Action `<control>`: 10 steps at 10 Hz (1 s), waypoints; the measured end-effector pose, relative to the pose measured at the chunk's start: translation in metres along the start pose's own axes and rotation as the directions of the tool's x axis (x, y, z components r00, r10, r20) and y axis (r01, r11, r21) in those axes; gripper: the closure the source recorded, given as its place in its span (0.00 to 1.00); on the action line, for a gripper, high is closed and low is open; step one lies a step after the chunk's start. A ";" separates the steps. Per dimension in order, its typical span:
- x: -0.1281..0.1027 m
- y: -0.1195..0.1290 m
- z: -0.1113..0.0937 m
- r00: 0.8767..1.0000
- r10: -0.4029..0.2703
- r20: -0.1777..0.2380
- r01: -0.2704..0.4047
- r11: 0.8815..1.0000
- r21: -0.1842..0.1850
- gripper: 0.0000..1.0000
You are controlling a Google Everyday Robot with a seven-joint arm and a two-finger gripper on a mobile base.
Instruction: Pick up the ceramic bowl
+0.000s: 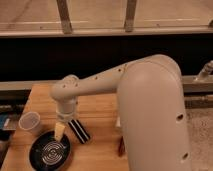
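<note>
The gripper (60, 131) is seen low over the table, its pale tip poised at the upper right rim of the ceramic bowl (49, 150). Whether contact is made cannot be told, and though it is opened wide, whether anything is held cannot be made out either.

One ceramic bowl is counted, wide, black and shallow, set at the front left of the wooden table (100, 125). Only pale concentric rings are seen inside it.

One small translucent cup (30, 122) is found upright just left of the gripper, near the bowl's upper left edge. What is inside it cannot be judged.

One black block with pale stripes (79, 131) is laid just right of the gripper.

One reddish item (121, 146) is glimpsed further right, largely hidden by the big white arm (150, 100), by which the right of the view is filled.
</note>
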 end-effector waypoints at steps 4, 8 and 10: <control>-0.032 0.012 0.022 0.997 -0.074 -0.034 0.074 0.997 -0.005 0.20; -0.039 0.014 0.045 0.994 -0.098 -0.056 0.097 0.995 -0.028 0.20; -0.039 0.008 0.062 0.995 -0.084 -0.060 0.081 0.996 -0.045 0.20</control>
